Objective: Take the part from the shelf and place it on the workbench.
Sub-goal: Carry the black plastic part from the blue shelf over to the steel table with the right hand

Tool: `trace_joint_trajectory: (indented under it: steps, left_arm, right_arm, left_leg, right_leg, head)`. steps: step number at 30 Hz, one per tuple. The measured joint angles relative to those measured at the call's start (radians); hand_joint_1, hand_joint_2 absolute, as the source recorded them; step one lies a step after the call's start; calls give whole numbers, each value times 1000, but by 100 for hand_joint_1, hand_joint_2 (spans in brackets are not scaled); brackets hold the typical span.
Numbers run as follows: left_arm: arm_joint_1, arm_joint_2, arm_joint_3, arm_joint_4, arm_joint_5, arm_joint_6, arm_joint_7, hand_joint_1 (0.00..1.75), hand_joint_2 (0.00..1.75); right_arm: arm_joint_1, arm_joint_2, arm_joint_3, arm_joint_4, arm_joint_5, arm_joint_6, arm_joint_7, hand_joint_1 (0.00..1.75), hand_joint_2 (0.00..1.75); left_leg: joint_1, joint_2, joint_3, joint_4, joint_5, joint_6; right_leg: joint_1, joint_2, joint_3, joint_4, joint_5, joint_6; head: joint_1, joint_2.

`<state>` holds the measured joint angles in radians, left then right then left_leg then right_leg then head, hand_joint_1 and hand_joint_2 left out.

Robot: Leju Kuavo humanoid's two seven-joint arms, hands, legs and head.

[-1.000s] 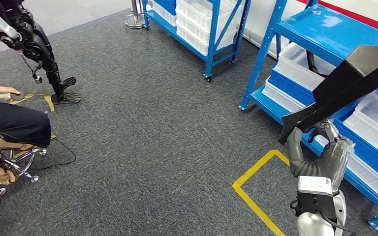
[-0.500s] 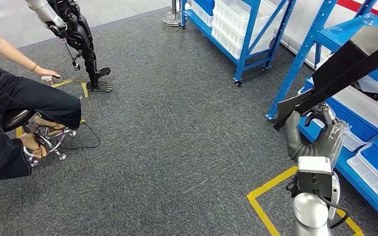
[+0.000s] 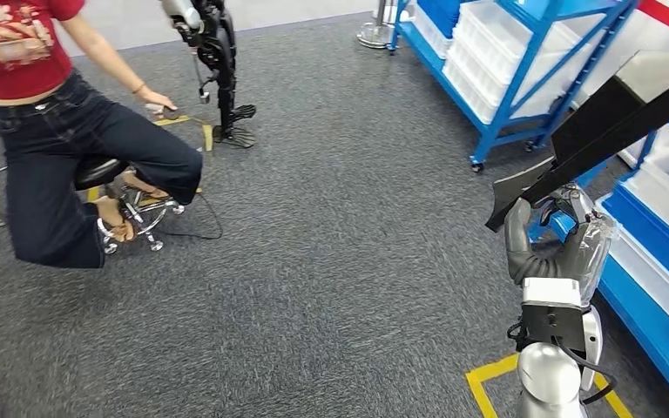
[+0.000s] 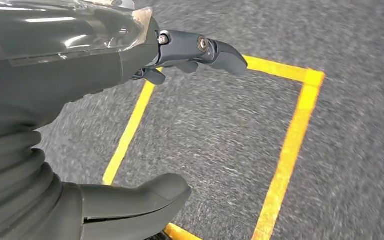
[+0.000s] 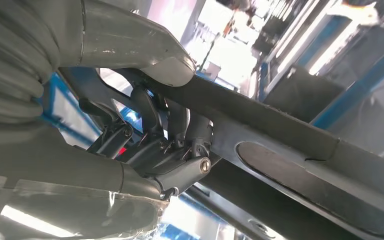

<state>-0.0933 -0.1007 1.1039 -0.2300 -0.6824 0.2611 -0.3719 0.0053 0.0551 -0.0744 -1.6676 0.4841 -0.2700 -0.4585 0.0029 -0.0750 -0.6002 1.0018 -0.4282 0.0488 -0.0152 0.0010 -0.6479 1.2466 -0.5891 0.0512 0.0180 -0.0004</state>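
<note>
While gripping the long black angled rigid panel (image 3: 610, 131) at its 7 o'clock end, right hand (image 3: 550, 248) is bearing awkward leverage; left hand (image 4: 80, 100) is hanging, fingers apart, holding nothing.

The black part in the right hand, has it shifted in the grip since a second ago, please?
No. The black part sits against the right hand as before; the camera itself has turned, shifting the blue shelves.

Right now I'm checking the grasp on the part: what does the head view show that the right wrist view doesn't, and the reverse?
Head view alone: the seated person, the grey carpet, yellow floor tape, and the part rising over the blue shelving.
Right wrist view alone: the fingers wrapped on the part's underside and the thumb pressing its top.
Both: the right hand holding the long dark part near its lower end.
</note>
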Motion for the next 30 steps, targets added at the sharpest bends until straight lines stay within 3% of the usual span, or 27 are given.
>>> trace_joint_trajectory:
  steps: [2,3,5,6,7,9,11,13,15,17,19,21,23,24,26,27,29,30]
  left_arm:
    - [0,0,1,0,-6,8,11,0,175]
    - [0,1,2,0,-10,16,19,0,175]
    - [3,2,2,0,-17,33,41,0,175]
    - [8,2,2,0,-20,42,53,0,175]
    - [12,2,3,0,-22,51,65,0,175]
    - [15,2,4,0,-27,67,87,0,175]
    - [13,2,5,0,-31,75,101,0,175]
    - [14,1,7,1,-32,77,108,0,175]
    - [15,-1,10,1,-33,80,114,0,175]
    - [16,-2,12,1,-33,86,120,0,175]
    - [15,-2,13,1,-32,90,126,0,175]
    - [13,-3,14,1,-31,92,128,0,175]
    - [14,-3,16,1,-30,92,129,0,175]
    - [14,-3,17,1,-30,93,130,0,175]
    - [14,-4,18,1,-30,93,130,0,175]
    - [14,-4,19,1,-30,94,130,0,175]
    - [12,-5,21,1,-27,94,130,0,175]
    - [12,-6,23,1,-24,94,130,0,175]
  right_arm:
    - [0,-4,0,0,-1,-1,0,175,175]
    - [1,-6,-1,0,-2,-2,0,175,175]
    - [1,-11,-2,0,-7,-3,1,175,175]
    - [-2,-12,-3,1,-10,-4,1,175,175]
    - [-7,-13,-3,1,-14,-5,2,175,175]
    - [-15,-14,-5,2,-20,-9,2,175,175]
    - [-18,-16,-8,5,-23,-12,2,175,175]
    - [-17,-19,-12,9,-26,-13,0,175,175]
    - [-16,-21,-15,13,-31,-13,-4,175,175]
    - [-15,-21,-17,16,-36,-13,-7,175,175]
    - [-15,-21,-19,17,-39,-14,-10,175,175]
    - [-14,-21,-22,17,-41,-14,-13,175,175]
    - [-14,-21,-23,17,-40,-14,-14,175,175]
    - [-14,-20,-23,18,-40,-14,-14,175,175]
    - [-15,-21,-24,18,-40,-15,-15,175,175]
    - [-13,-23,-25,19,-40,-16,-15,175,175]
    - [-11,-25,-27,23,-41,-16,-16,175,175]
    - [-10,-26,-28,27,-41,-16,-17,175,175]
  left_leg:
    - [1,-30,-1,8,-2,-7]
    - [1,-44,-5,12,-3,-13]
    - [1,-66,-14,16,-2,-27]
    - [4,-76,-18,14,0,-34]
    - [5,-70,-20,15,0,-38]
    - [4,-11,-45,65,-31,-46]
    - [2,54,-94,168,-88,-51]
    - [6,67,-146,271,-129,-54]
    - [8,71,-160,299,-125,-54]
    - [8,88,-106,201,-72,-50]
    - [1,136,-35,75,-31,-40]
    - [-9,156,-12,30,-26,-28]
    - [-11,130,-10,24,-22,-17]
    - [-9,117,-5,16,-19,-12]
    - [-2,93,6,2,-11,-1]
    - [-2,80,7,1,-10,1]
    - [-1,49,6,1,-8,4]
    - [-1,33,6,2,-8,4]
  right_leg:
    - [-10,33,60,-140,61,19]
    - [-13,50,84,-194,80,19]
    - [-12,63,101,-231,91,5]
    - [-11,51,103,-232,94,-4]
    - [-11,41,103,-233,97,-12]
    - [-14,17,106,-236,100,-27]
    - [-9,-7,108,-237,97,-37]
    - [-4,-31,108,-237,95,-42]
    - [-1,-55,108,-237,93,-44]
    - [1,-78,112,-236,90,-45]
    - [7,-99,117,-236,84,-39]
    - [13,-119,122,-237,79,-29]
    - [13,-137,127,-239,74,-19]
    - [11,-127,127,-233,68,-15]
    - [9,-73,99,-168,34,-14]
    - [6,-41,71,-106,8,-18]
    - [5,-12,5,16,-32,-21]
    - [4,-8,-13,42,-33,-17]
  head:
    - [0,0]
    - [0,0]
    - [0,0]
    - [0,0]
    - [0,0]
    - [-2,0]
    - [-5,0]
    - [-5,0]
    - [-6,0]
    - [-6,0]
    - [-5,0]
    - [-3,0]
    - [-3,0]
    - [-2,0]
    - [-1,0]
    - [0,0]
    - [2,0]
    - [2,0]
